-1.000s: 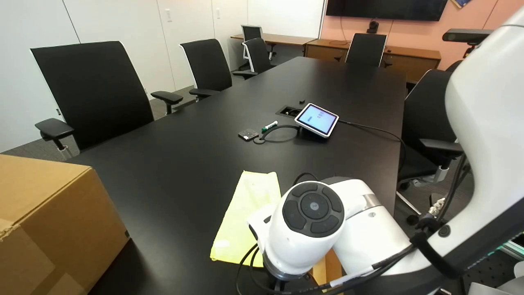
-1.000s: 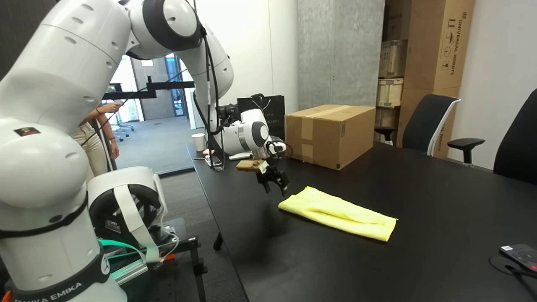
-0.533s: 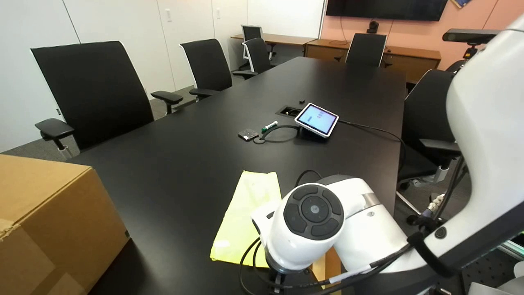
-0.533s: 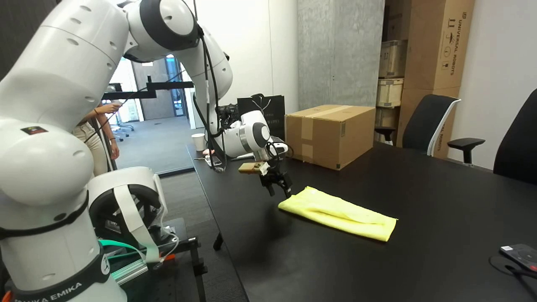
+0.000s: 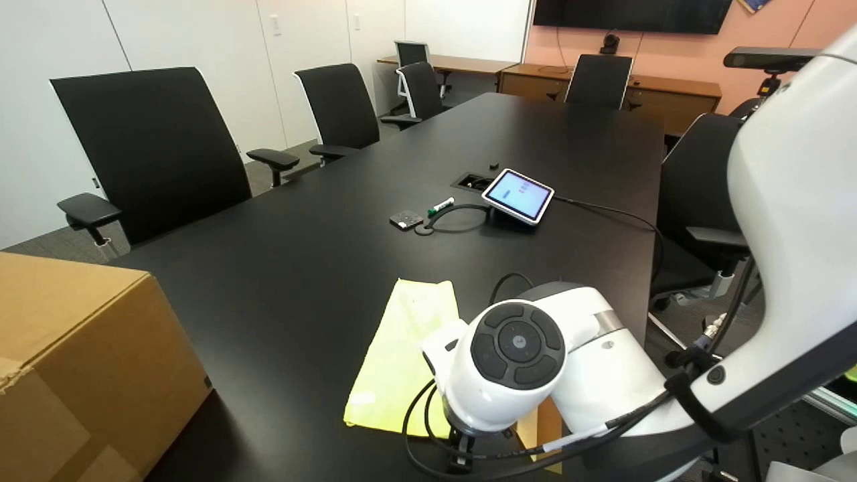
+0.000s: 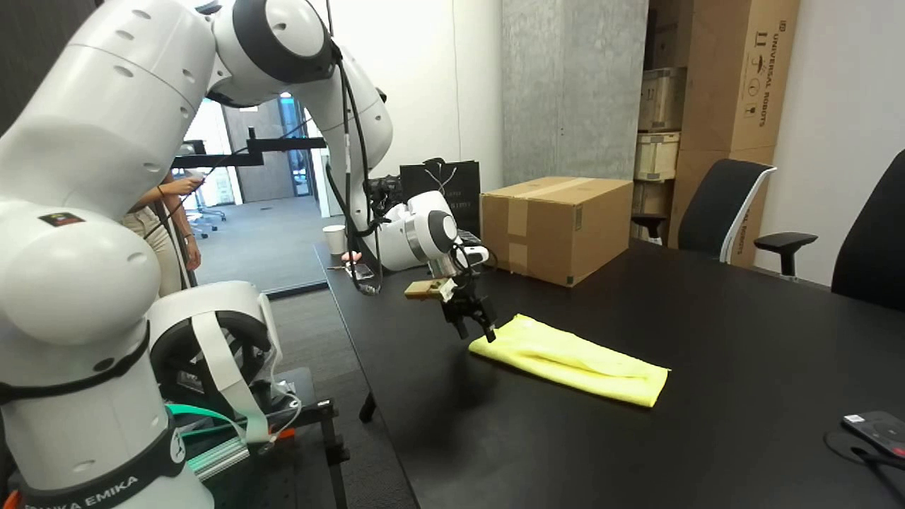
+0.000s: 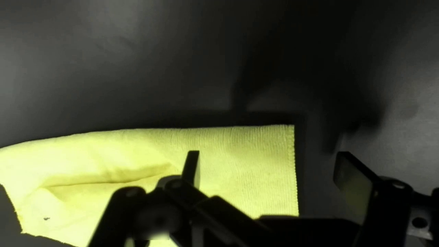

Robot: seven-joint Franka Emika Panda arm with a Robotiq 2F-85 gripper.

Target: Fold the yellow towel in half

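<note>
The yellow towel [image 5: 392, 365] lies on the black table as a long strip, partly hidden by my wrist. In an exterior view the whole towel [image 6: 576, 359] shows, with a lengthwise crease and a raised fold. My gripper [image 6: 477, 334] is open and empty, pointing down at the towel's end close to the cardboard box. In the wrist view the open gripper [image 7: 267, 154] straddles the towel's stitched short edge. One finger is over the yellow towel [image 7: 240, 161], the other over bare table beyond the edge. Whether a fingertip touches the cloth I cannot tell.
The cardboard box [image 5: 100, 368] stands on the table near the gripper; it also shows in an exterior view [image 6: 558, 226]. A tablet [image 5: 519, 195] with cable, a marker [image 5: 440, 206] and a small dark square [image 5: 406, 219] lie further along. A dark device [image 6: 877, 431] lies beyond the towel.
My gripper has moved down and toward the towel's end, staying open. The towel has not moved.
</note>
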